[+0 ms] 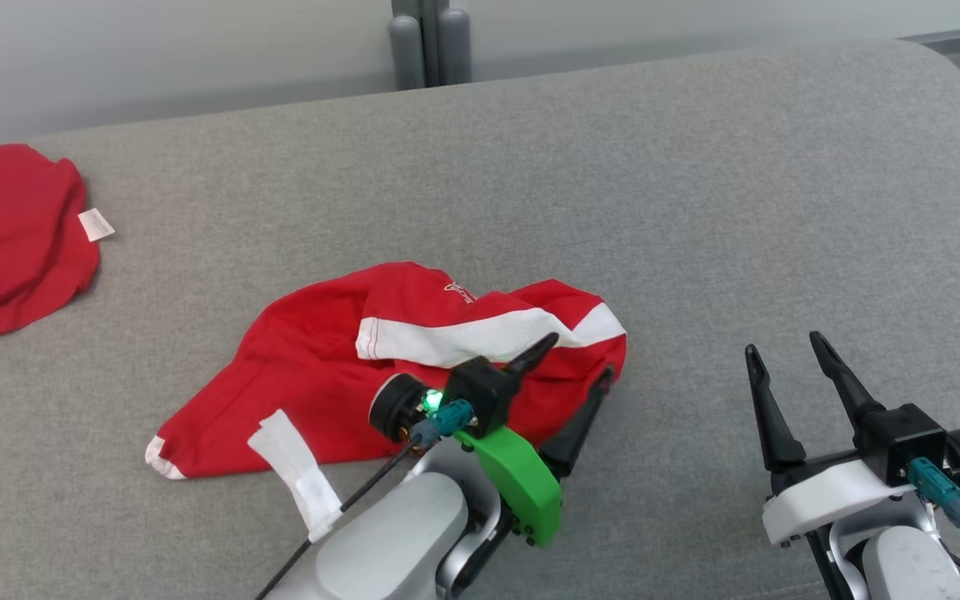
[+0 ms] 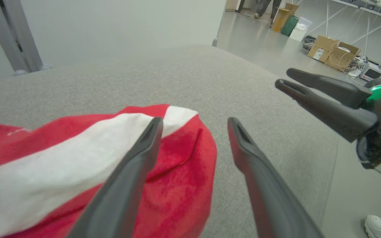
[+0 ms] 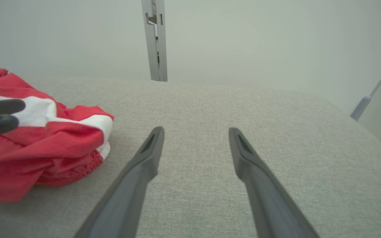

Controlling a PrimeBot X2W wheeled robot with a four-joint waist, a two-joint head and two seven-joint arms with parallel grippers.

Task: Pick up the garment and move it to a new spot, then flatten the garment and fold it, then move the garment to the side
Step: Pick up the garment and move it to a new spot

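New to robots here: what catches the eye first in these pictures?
A crumpled red garment with white stripes lies centrally on the grey surface, the left gripper open over its right end. The right gripper, also open, hovers to the right; another red garment sits far left.

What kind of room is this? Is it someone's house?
Probably a robot lab or workshop, not a house: cardboard boxes and loose cables sit on a bare floor, and the red garment lies on a big grey padded worktop.

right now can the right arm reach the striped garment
Probably yes: the open right gripper has only bare grey surface between it and the garment, though the left gripper crowds that edge.
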